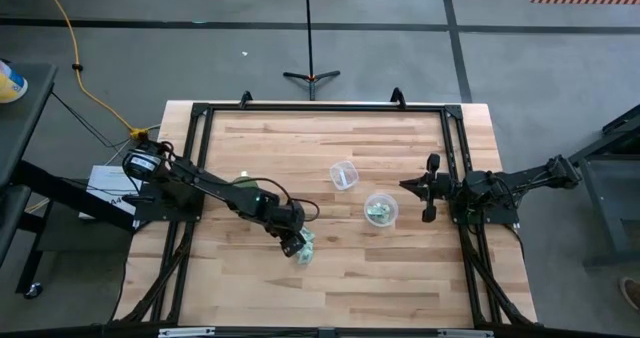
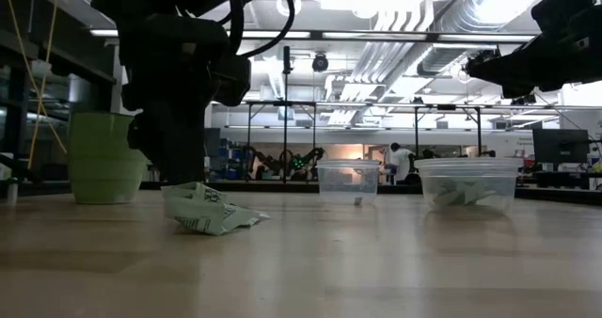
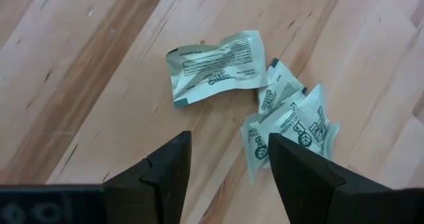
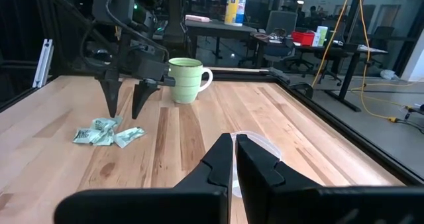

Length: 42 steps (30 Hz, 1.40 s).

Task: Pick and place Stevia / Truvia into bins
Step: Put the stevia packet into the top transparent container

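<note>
Several crinkled pale green and white Stevia packets (image 3: 295,121) lie flat in a small heap on the wooden table, one packet (image 3: 215,68) slightly apart; the heap also shows in the high view (image 1: 306,249) and the low view (image 2: 209,210). My left gripper (image 3: 228,164) is open and points down just above the near side of the heap (image 4: 106,132), touching nothing. Two clear bins stand toward the right: one (image 1: 381,209) holds green packets, the other (image 1: 344,174) stands farther back. My right gripper (image 4: 233,159) is shut and waits at the table's right side (image 1: 431,189).
A solid green cup with a handle (image 4: 187,80) stands behind my left arm, toward the table's left (image 2: 103,158). A black frame rail (image 1: 320,107) runs around the table. Bare wood lies between the heap and the bins (image 2: 467,182).
</note>
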Tool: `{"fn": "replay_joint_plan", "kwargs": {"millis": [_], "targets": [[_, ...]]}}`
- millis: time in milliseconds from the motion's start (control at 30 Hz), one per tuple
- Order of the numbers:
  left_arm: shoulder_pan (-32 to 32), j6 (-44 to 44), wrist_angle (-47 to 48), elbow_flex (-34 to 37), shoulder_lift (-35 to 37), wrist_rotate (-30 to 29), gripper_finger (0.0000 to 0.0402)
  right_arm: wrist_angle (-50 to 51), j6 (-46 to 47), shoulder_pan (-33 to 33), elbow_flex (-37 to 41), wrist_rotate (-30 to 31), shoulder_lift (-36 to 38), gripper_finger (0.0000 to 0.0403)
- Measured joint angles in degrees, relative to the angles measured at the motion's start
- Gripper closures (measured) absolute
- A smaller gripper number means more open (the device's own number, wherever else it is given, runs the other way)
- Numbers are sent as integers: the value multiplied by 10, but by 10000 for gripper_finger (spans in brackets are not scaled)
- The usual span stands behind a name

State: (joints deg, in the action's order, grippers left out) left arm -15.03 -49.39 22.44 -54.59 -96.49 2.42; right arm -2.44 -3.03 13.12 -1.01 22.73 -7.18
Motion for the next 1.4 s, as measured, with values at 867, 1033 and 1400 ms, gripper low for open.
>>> {"fn": "replay_joint_plan", "kwargs": {"millis": [867, 1033, 1400], "targets": [[0, 15, -9, 0, -31, 30, 168, 0, 0, 0, 0, 0, 0, 391], [1, 36, -13, 0, -32, 35, 197, 0, 0, 0, 0, 0, 0, 391], [1, 59, -15, 0, -29, 43, 336, 0, 0, 0, 0, 0, 0, 391]]}}
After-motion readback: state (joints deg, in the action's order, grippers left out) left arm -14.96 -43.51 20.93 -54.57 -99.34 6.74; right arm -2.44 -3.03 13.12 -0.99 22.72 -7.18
